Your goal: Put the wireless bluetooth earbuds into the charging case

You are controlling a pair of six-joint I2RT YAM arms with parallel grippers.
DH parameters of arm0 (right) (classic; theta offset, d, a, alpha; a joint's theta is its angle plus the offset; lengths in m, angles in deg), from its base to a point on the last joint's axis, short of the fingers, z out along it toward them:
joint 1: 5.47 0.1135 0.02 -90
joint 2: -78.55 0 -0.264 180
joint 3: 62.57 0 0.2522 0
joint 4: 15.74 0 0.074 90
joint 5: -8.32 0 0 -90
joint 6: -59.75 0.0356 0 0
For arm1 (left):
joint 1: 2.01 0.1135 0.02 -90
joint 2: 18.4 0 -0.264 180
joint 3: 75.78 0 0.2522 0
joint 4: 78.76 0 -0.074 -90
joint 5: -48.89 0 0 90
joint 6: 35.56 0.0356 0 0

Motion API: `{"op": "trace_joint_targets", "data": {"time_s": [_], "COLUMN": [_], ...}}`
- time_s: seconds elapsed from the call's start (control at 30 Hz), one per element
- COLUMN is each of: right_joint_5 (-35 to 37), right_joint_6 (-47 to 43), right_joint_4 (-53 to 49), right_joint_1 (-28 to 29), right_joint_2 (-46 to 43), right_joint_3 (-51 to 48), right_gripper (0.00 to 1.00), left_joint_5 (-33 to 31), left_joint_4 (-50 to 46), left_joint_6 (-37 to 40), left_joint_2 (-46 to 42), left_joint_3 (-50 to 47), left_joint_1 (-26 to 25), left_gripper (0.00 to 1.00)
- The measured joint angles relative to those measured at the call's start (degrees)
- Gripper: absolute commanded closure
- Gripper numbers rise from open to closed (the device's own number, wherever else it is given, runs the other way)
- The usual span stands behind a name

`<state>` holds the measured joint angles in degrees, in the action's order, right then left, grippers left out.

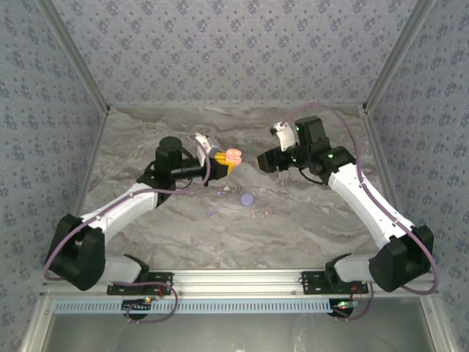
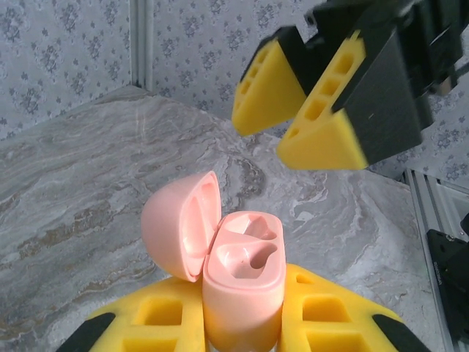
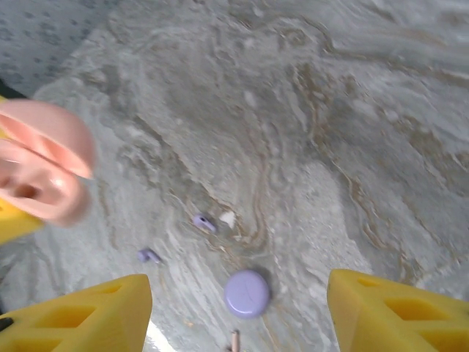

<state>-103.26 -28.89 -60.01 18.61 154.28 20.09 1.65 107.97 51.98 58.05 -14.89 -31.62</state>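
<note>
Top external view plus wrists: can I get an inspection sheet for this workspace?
Surface: grey marbled table, small parts lying mid-table.
Job's things: pink charging case, lid open, sockets empty; lavender earbuds and pink earbuds loose on the table.
Clutter: lavender disc beside the earbuds.
Grippers: left tool shut on the case; right tool open, facing it, apart.
Cables: purple cables run along both arms.
Surroundings: patterned walls, metal rail at near edge.

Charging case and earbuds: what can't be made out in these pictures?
Right wrist view: the charging case is blurred and cut off by the left edge.
Left wrist view: the case's lower body is hidden inside the left gripper.
Top view: the pink earbuds are too small to show their shape.
</note>
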Motion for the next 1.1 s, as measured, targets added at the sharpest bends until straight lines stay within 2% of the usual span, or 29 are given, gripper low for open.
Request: {"op": "trace_joint_targets", "data": {"time_s": [0.23,0.5,0.63,1.1], "right_joint_5": [1.4,0.8,0.5,-0.7], "right_joint_6": [2.6,5.2,6.0,11.1], "right_joint_4": [-1.3,-1.3,-1.3,-0.8], "right_joint_1": [0.0,3.0,5.1,9.1], "right_joint_2": [1.7,7.4,8.6,11.3], "right_joint_3": [-9.3,-15.5,-17.3,-19.6], "right_gripper": [0.41,0.58,0.64,0.64], "left_joint_5": [-0.2,-0.9,-1.5,-2.4], "left_joint_4": [0.3,0.3,0.1,-0.2], "left_joint_6": [-1.6,-1.7,-1.7,-1.7], "left_joint_2": [-2.2,-4.8,-5.0,-5.6], "left_joint_3": [-2.6,-3.1,-3.6,-4.3], "left_joint_1": [-0.1,-1.6,-2.0,-2.0], "left_gripper": [0.82,0.82,0.81,0.81]}}
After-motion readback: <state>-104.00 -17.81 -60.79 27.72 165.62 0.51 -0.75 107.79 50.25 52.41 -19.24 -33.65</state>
